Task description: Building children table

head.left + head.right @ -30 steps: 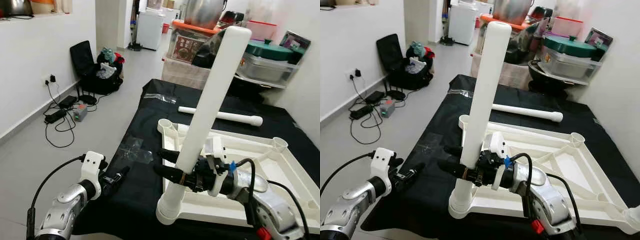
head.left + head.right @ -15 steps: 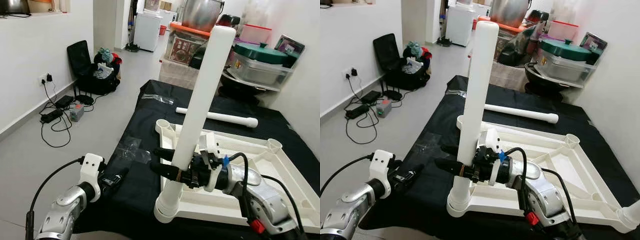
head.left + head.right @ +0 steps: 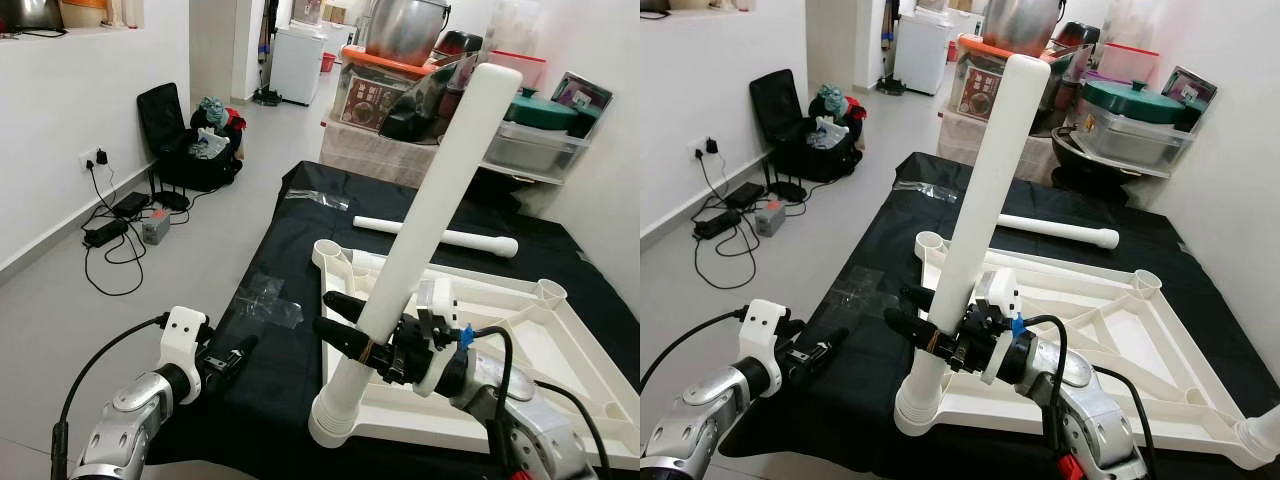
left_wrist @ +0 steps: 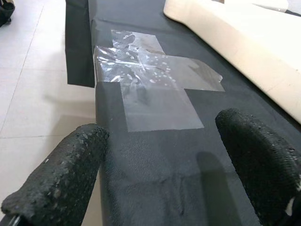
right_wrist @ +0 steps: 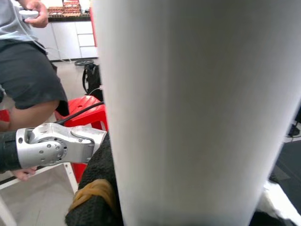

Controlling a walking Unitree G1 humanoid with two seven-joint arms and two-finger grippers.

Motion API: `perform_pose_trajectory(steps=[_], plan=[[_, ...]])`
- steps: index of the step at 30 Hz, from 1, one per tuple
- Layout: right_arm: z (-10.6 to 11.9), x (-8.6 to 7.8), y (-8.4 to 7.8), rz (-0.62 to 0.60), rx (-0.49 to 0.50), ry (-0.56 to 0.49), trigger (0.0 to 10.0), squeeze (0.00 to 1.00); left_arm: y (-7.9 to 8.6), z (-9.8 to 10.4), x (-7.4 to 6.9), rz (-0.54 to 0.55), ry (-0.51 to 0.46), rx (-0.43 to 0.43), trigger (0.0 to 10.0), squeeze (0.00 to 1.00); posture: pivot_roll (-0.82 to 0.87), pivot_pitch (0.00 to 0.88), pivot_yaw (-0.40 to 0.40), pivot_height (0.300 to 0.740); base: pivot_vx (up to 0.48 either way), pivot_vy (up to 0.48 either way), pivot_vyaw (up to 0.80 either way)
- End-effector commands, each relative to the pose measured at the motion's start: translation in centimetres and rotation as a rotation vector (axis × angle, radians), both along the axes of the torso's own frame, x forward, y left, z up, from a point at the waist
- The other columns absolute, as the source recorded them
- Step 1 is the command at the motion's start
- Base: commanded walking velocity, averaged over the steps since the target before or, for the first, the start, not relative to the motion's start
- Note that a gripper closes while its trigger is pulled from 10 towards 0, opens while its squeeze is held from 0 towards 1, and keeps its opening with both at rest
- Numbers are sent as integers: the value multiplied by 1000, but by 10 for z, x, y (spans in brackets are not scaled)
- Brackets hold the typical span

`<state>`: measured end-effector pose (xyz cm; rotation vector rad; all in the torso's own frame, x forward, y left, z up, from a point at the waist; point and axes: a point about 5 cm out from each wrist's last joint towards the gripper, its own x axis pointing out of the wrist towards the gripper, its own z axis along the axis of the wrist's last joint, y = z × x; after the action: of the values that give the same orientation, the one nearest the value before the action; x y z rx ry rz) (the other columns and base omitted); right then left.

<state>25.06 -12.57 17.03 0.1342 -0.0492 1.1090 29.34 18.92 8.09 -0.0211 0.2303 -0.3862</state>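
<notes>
Clamped in the right gripper [image 3: 350,332], the white table leg [image 3: 420,240] has tipped rightward since a moment ago while its foot sits in the upturned tabletop's [image 3: 560,345] corner socket [image 3: 333,425], suggesting it's being worked home; left gripper [image 3: 232,357] hangs open.

Tabletop [image 3: 520,330], leg [image 3: 440,234] on black cloth [image 3: 290,260]

Home: tiled floor [image 3: 200,240], fridge [image 3: 298,60], stacked pots [image 3: 405,30], storage boxes [image 3: 375,85].
</notes>
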Motion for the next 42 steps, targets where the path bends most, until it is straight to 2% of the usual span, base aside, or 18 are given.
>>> perform_pose_trajectory(steps=[1,2,3,5,6,7,8,9,12,13,14,16,18,21,23,25,33,42], plan=[[-55,-9,2,-46,-117,244,10000,0,-4,-1,1,-18,5,5,10000,0,75,0,-155,740,0,0,0],[-55,-9,2,-46,-117,244,10000,0,-4,-1,1,-18,5,5,10000,0,75,0,-155,740,0,0,0],[-53,-6,0,-104,-125,224,10000,0,-3,-1,1,-15,4,5,10000,0,72,0,-156,740,0,0,0],[-53,-6,0,-104,-125,224,10000,0,-3,-1,1,-15,4,5,10000,0,72,0,-156,740,0,0,0],[-51,-3,-3,-173,-126,215,10000,0,-2,-1,1,-11,5,7,10000,0,67,0,-154,740,0,0,0],[-51,-3,-3,-173,-126,215,10000,0,-2,-1,1,-11,5,7,10000,0,67,0,-154,740,0,0,0],[-53,-2,-6,-250,-144,213,10000,0,0,-2,0,-9,7,7,10000,0,61,0,-151,740,0,0,0],[-53,-2,-6,-250,-144,213,10000,0,0,-2,0,-9,7,7,10000,0,61,0,-151,740,0,0,0],[-66,-3,-12,-409,-234,240,10000,0,-1,-4,0,-12,14,10,10000,0,49,0,-141,740,0,0,0],[-72,0,-16,-474,-247,272,10000,0,-2,-4,2,-15,14,10,10000,0,49,0,-141,740,0,0,0],[-72,0,-16,-474,-247,272,10000,0,-2,-4,2,-15,14,10,10000,0,49,0,-141,740,0,0,0],[-79,6,-25,-589,-273,305,10000,0,-3,-2,4,-18,10,9,10000,0,49,0,-140,740,0,0,0],[-79,6,-25,-589,-273,305,10000,0,-3,-2,4,-18,10,9,10000,0,49,0,-140,740,0,0,0],[-81,12,-35,-710,-304,318,10000,0,-3,-1,5,-18,7,11,10000,0,49,0,-140,740,0,0,0],[-81,12,-35,-710,-304,318,10000,0,-3,-1,5,-18,7,11,10000,0,49,0,-140,740,0,0,0],[-84,14,-38,-771,-332,355,10000,0,-2,-2,4,-18,8,12,10000,0,49,0,-143,740,0,0,0],[-86,16,-31,-791,-354,377,10000,0,-3,-3,4,-17,8,9,10000,0,53,0,-148,740,0,0,0],[-88,22,-36,-876,-302,427,10000,0,-3,-5,3,-16,15,9,10000,0,55,0,-149,740,0,0,0]])
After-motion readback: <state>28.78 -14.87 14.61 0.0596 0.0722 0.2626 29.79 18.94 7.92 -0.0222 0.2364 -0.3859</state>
